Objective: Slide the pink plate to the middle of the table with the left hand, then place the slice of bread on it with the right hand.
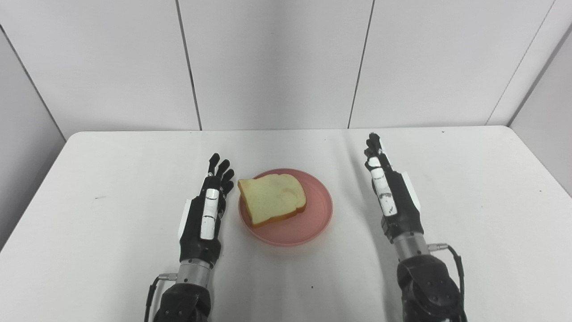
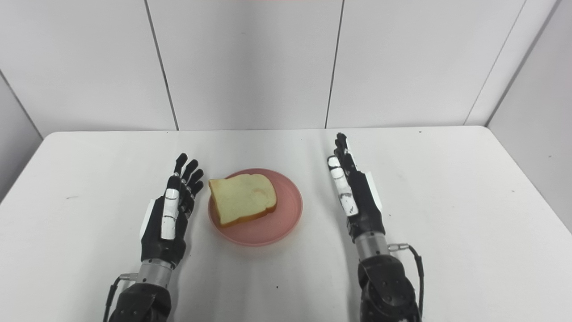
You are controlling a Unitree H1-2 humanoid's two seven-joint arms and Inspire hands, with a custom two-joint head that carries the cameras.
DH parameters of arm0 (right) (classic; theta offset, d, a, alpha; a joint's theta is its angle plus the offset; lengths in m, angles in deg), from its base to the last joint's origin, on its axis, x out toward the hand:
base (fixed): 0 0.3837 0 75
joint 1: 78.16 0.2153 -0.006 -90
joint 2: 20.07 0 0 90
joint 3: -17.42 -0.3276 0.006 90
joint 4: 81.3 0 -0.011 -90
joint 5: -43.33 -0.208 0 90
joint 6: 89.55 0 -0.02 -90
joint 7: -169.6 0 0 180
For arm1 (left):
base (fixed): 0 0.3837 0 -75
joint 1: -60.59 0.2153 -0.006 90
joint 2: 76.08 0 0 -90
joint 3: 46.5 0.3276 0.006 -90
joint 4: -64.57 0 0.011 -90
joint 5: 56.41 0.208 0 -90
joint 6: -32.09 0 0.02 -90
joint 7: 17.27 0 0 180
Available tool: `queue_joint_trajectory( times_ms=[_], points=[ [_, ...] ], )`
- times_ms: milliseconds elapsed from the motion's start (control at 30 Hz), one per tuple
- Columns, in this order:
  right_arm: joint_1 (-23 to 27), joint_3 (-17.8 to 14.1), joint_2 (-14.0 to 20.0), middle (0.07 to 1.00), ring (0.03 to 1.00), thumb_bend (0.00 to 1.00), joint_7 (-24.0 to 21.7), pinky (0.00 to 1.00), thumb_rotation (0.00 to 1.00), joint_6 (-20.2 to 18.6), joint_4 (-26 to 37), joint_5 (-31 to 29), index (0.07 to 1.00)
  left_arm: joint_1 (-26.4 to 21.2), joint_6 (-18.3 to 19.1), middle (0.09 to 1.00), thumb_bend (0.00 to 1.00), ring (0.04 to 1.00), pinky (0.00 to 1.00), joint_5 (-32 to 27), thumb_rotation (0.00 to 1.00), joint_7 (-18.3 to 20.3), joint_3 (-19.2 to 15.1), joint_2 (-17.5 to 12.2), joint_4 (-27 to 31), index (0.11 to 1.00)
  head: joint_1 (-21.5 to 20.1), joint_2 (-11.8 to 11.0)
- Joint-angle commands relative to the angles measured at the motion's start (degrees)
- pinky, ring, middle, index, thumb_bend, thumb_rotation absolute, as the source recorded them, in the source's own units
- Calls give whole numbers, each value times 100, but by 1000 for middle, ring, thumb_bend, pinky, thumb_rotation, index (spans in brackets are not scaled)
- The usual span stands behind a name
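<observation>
White wall panels with dark seams stand behind a white counter (image 1: 111, 188) with rounded far corners. Near the middle of it sits the pink plate (image 1: 313, 219), round and shallow with a low raised rim, and on it lies the slice of bread (image 1: 272, 197). The slice rests flat, set toward the plate's left side so that its left corner reaches the rim there; the right and near parts of the plate are bare. The bread has a pale, soft-looking face, a golden-brown crust along its near edge and a domed top pointing to the right. The left hand (image 1: 208, 214) lies just beside the plate's left rim, thumb side up, its fingers (image 1: 220, 172) straight and slightly spread, holding nothing; whether it touches the rim cannot be told. The right hand (image 1: 389, 192) is well apart from the plate on the other side, also edge-on, fingers stretched out toward the far wall and close together, empty. A few small dark specks mark the counter.
</observation>
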Motion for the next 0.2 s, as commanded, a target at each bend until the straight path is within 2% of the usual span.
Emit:
queue_joint_trajectory(
  times_ms=[0, 67, 167],
  points=[
    [4, 45, -101, 1000, 1000, 589, 116, 1000, 1000, 417, 189, -216, 1000, -173, -181, 993, 728, 973, 995, -99, 963, 81, -11, -11, 139, 997, 4, -19],
    [-107, 91, -174, 1000, 1000, 523, 159, 1000, 1000, 458, 175, -350, 1000, -187, -293, 998, 730, 978, 1000, -90, 968, 114, -1, -49, 60, 1000, 10, -45],
    [-256, 199, -218, 1000, 1000, 486, 240, 1000, 1000, 509, 146, -348, 1000, -192, -449, 993, 720, 971, 996, -52, 968, 94, -2, -42, -34, 997, 10, -77]
  ],
)
